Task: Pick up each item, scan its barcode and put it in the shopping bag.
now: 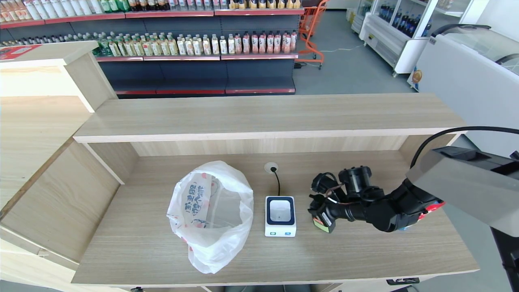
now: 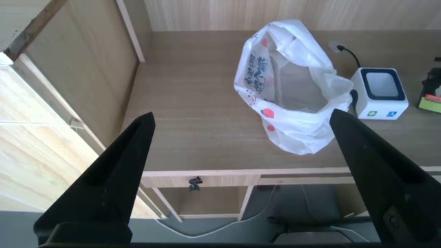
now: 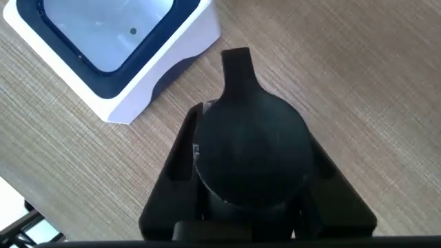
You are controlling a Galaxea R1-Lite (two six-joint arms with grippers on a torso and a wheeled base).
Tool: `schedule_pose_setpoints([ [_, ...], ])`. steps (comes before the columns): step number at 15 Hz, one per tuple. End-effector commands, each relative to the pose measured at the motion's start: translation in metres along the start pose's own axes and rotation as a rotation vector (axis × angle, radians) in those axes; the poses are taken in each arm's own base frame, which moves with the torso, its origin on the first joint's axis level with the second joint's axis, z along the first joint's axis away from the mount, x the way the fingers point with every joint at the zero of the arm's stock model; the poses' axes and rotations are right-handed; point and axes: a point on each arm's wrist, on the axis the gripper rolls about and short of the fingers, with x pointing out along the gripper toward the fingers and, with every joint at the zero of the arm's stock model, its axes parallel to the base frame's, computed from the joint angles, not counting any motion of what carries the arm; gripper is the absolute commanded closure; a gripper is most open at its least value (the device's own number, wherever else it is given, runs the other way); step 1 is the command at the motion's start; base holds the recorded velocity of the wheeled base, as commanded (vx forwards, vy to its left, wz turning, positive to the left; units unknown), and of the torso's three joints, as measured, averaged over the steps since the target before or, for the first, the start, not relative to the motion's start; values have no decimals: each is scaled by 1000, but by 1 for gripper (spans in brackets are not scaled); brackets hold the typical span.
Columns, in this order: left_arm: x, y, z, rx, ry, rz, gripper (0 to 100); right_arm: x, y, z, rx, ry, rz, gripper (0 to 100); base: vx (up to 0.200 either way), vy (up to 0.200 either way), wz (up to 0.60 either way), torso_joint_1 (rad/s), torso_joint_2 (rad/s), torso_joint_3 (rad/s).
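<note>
A white plastic shopping bag (image 1: 211, 215) lies open on the wooden counter (image 1: 365, 251), also seen as the shopping bag (image 2: 289, 89) from the left wrist. Just right of it stands the white and blue barcode scanner (image 1: 280, 215), its window facing up. My right gripper (image 1: 321, 214) hangs low beside the scanner's right side, shut on a black item with a green-yellow label (image 1: 322, 223). From the right wrist, the round black item (image 3: 249, 158) sits between the right gripper's (image 3: 249, 131) fingers, next to the scanner (image 3: 117, 48). My left gripper (image 2: 241, 118) is open and holds nothing, off the counter's front left.
A raised wooden ledge (image 1: 267, 115) runs along the counter's back, with side walls (image 1: 61, 202) on the left. The scanner's cable (image 1: 277, 182) goes to a hole in the countertop. Shelves of bottles (image 1: 194, 44) and freezers (image 1: 466, 69) stand beyond.
</note>
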Motion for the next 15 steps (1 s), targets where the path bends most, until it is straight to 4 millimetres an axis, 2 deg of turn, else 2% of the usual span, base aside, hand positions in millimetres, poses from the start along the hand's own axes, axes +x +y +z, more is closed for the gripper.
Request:
schedule_pose_setpoints([
  [1, 0, 0, 0, 0, -1, 0, 0, -3, 1, 4, -10, -29, -10, 100, 0, 0, 0, 0, 0, 0],
  [5, 0, 0, 0, 0, 1, 0, 0, -3, 6, -5, -16, -45, -18, 100, 0, 0, 0, 0, 0, 0],
  [8, 0, 0, 0, 0, -1, 0, 0, -6, 14, -19, -23, -59, -36, 100, 0, 0, 0, 0, 0, 0],
  [10, 0, 0, 0, 0, -1, 0, 0, -19, 10, -11, -22, -96, -115, 100, 0, 0, 0, 0, 0, 0],
  [11, 0, 0, 0, 0, -1, 0, 0, -29, 7, -5, 0, -124, -150, 100, 0, 0, 0, 0, 0, 0],
  [12, 0, 0, 0, 0, -1, 0, 0, -57, -3, 8, 101, -197, -201, 100, 0, 0, 0, 0, 0, 0],
  [13, 0, 0, 0, 0, 1, 0, 0, -74, -9, 15, 138, -233, -225, 100, 0, 0, 0, 0, 0, 0],
  [15, 0, 0, 0, 0, 1, 0, 0, -129, -13, 32, 153, -314, -285, 100, 0, 0, 0, 0, 0, 0],
])
